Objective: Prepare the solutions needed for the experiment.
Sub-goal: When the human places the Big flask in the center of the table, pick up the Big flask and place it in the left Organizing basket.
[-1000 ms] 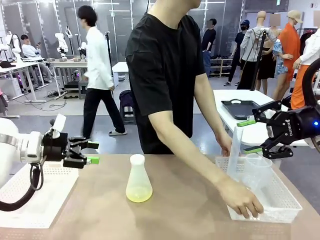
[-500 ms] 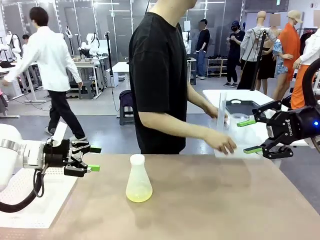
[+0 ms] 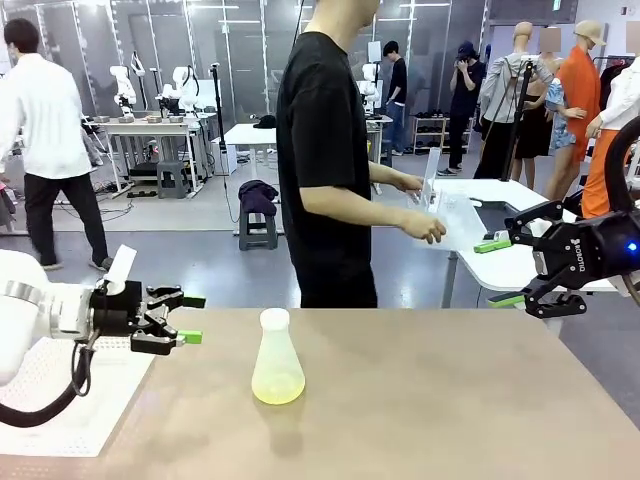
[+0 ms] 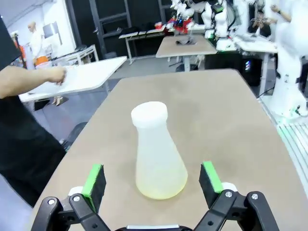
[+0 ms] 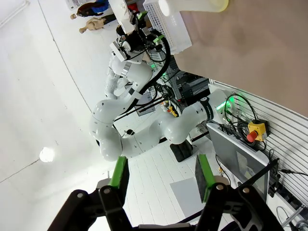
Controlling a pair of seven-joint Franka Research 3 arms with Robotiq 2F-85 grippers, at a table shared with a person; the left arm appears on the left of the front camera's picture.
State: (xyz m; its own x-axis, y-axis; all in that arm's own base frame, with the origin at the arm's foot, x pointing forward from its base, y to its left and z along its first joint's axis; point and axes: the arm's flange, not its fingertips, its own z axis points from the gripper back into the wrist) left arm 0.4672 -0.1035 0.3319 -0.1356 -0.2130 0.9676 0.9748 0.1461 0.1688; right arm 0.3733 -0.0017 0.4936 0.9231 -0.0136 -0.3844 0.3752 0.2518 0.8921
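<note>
Pale yellow-green solution [image 3: 277, 388] lay shallow in the capped conical flask [image 3: 276, 357]; left gripper [image 3: 187, 318] gaped beside it; right gripper [image 3: 503, 270] stood open, empty.

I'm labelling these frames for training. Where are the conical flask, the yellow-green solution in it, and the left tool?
conical flask [image 3: 276, 352]: front view, frosted wall at mid-body.
solution [image 4: 160, 186]: left wrist view, the shallow layer at the flask's bottom.
left tool [image 3: 191, 320]: front view, midway between its green-tipped fingers.
</note>
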